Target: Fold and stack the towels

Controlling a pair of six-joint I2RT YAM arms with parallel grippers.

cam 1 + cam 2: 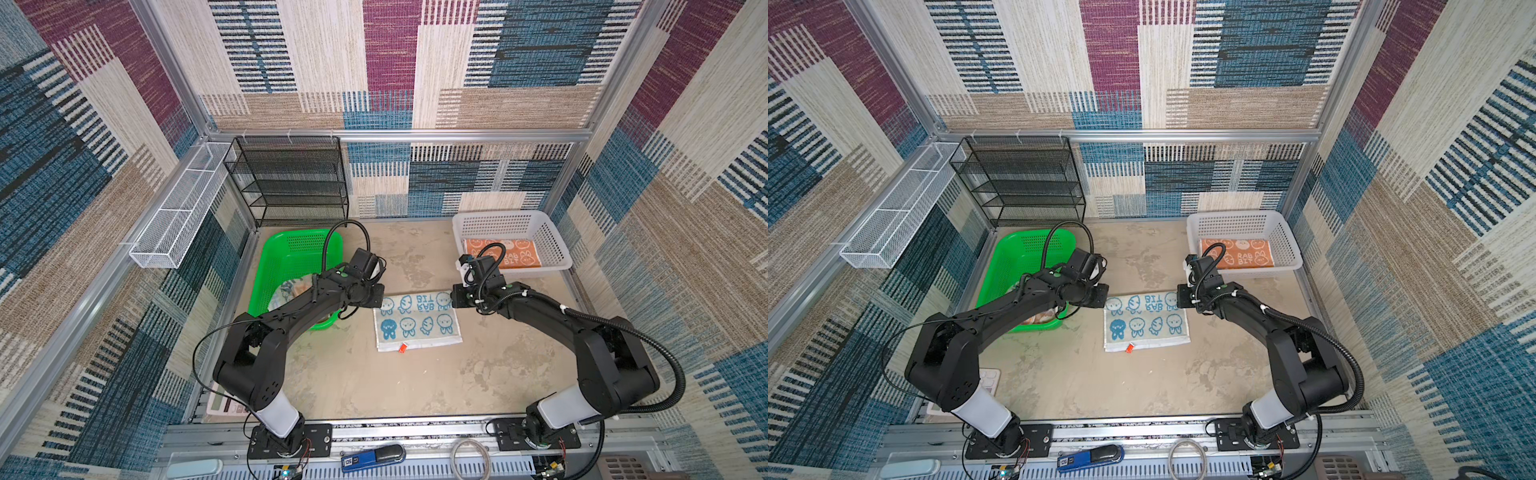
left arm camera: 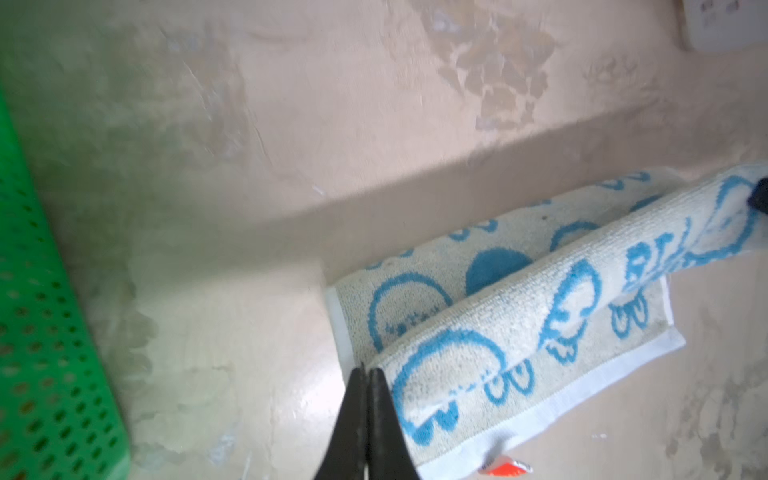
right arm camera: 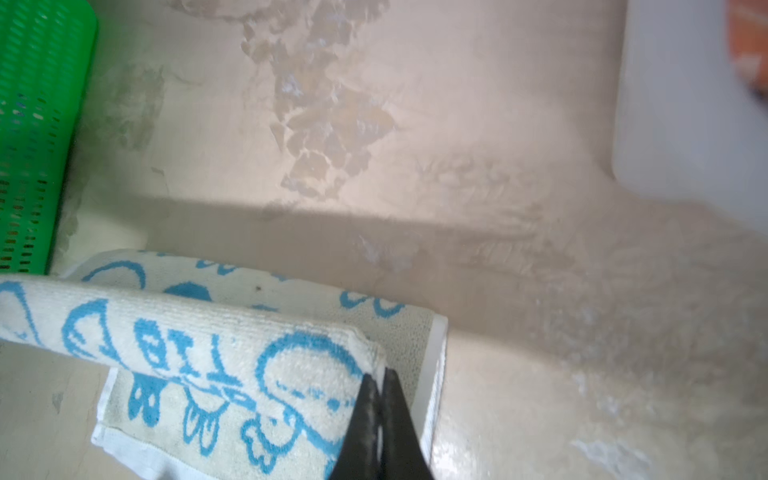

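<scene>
The white towel (image 1: 417, 328), printed with blue rabbits, lies mid-table with its long axis running left to right. The left gripper (image 2: 367, 376) and right gripper (image 3: 379, 376) are each clamped on a far corner, lifting that edge (it curls over the flat half). The orange towel (image 1: 505, 253) lies folded in the white basket (image 1: 557, 245).

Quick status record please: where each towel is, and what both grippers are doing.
white-and-blue towel: centre of table, far edge lifted and turned over toward the near edge
left gripper: shut on one lifted corner
right gripper: shut on the opposite lifted corner
orange towel: folded flat in white basket
third towel: crumpled in green basket, partly hidden by left arm
</scene>
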